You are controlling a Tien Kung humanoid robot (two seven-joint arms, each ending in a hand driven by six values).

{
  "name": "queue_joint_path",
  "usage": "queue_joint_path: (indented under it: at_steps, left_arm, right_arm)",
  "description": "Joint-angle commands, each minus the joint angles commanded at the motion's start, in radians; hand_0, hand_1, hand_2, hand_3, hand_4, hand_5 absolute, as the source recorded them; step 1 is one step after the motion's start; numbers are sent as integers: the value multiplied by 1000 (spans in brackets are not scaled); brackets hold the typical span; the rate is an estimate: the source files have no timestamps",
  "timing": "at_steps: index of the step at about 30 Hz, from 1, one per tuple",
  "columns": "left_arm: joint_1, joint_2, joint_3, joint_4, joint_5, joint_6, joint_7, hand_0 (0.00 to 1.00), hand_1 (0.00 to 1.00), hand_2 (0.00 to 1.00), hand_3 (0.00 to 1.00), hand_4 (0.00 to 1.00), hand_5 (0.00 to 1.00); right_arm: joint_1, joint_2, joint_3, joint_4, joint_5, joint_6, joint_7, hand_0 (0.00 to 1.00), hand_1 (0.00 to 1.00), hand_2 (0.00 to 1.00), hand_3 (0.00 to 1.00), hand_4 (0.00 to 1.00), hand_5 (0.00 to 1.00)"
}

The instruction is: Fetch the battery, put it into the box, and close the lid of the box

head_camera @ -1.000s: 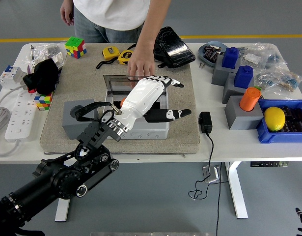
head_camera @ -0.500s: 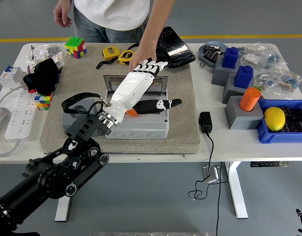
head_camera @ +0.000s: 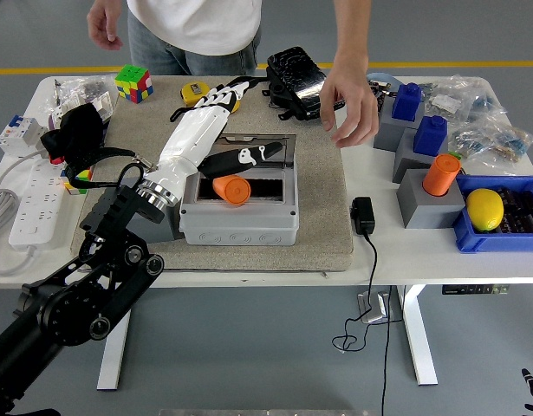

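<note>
Inside the grey box we see the orange battery lying loose; our left hand, fingers spread and empty, reaches past its raised lid, likely to swing it shut.

A white table carries a tan mat across its middle. To the mat's left lie a white power strip, a black cloth and a colour cube. On the back part of the mat lie yellow tape measures and a black pouch. To its right are a black adapter, grey blocks and a blue bin.
</note>
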Motion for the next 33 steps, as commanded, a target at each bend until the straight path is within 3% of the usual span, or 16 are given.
queue_joint_path:
  at_steps: [7, 15, 26, 33]
  left_arm:
    - [8, 30, -69, -7, 71, 36, 17, 998, 998, 998, 998, 998, 998]
    - [19, 66, -137, -1, 122, 32, 37, 998, 998, 998, 998, 998, 998]
    - [43, 82, -167, 9, 141, 20, 59, 998, 998, 998, 998, 998, 998]
    - [56, 88, -142, 2, 138, 17, 59, 998, 998, 998, 998, 998, 998]
  right_arm:
    - [-3, 0, 5, 0, -2, 0, -2, 846, 803, 767, 801, 998, 998]
    - [-3, 0, 6, 0, 2, -1, 0, 846, 803, 768, 801, 998, 998]
    - [-1, -3, 0, 0, 3, -1, -2, 845, 802, 767, 801, 998, 998]
    - [-2, -6, 1, 0, 0, -2, -6, 845, 802, 767, 801, 998, 998]
